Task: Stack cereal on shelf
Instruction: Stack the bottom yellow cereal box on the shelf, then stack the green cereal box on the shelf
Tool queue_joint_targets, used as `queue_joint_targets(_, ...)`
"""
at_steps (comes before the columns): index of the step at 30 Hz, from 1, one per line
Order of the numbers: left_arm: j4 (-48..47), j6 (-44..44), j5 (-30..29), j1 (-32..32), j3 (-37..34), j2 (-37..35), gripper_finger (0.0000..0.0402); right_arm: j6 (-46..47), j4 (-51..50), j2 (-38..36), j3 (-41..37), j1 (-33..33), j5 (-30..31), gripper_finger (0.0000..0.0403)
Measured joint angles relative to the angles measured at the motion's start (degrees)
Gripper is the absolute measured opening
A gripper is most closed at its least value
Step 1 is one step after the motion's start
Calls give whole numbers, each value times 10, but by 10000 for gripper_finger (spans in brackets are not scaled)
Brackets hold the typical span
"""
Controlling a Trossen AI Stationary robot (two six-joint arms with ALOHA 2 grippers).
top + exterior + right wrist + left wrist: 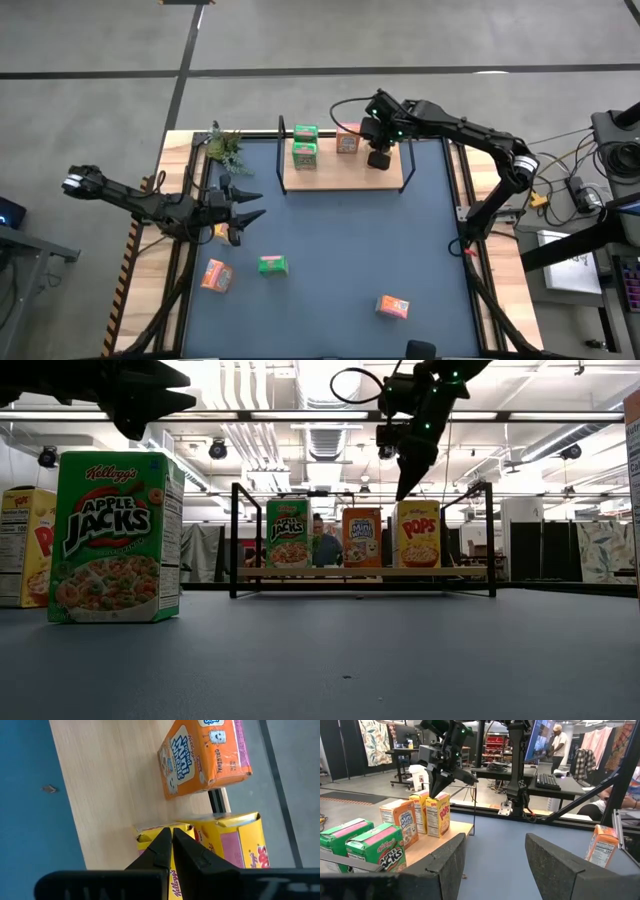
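R gripper (171,839), fingers pressed together, hovers just above yellow Pops box (418,534) at shelf (345,176) right end. L gripper (248,205), fingers apart & holding nothing, waits over mat (340,260) near loose Apple Jacks box (272,265).

High view: overhead, facing straight down on the whole bench (330,250), shelf (345,175) toward 12 o'clock. Low view: bench height, facing level across it to the far shelf (360,572). Left wrist view: faces across the bench, sharing that shelf (432,845) with both. Right wrist view: close above the shelf board (110,795), facing down on it.
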Motion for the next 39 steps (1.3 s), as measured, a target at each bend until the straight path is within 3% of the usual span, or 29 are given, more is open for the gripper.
queue_joint_targets(9, 24, -14, 10, -1, 0, 0, 190, 48, -2, -42, 30, 39, 0, 9)
queue_joint_targets(15, 58, -11, 59, -13, 0, 8, 190, 98, 15, -67, 31, 126, -3, 9)
queue_joint_targets(19, 56, -9, 60, -29, 0, 22, 190, 130, 50, -64, 29, 202, -2, 9)
queue_joint_targets(29, -53, 20, 61, -51, 0, 4, 190, 151, 203, -13, 27, 355, -2, 9)
queue_joint_targets(39, -77, 16, 61, -52, 0, -3, 190, 151, 359, 89, 27, 416, -2, 9)
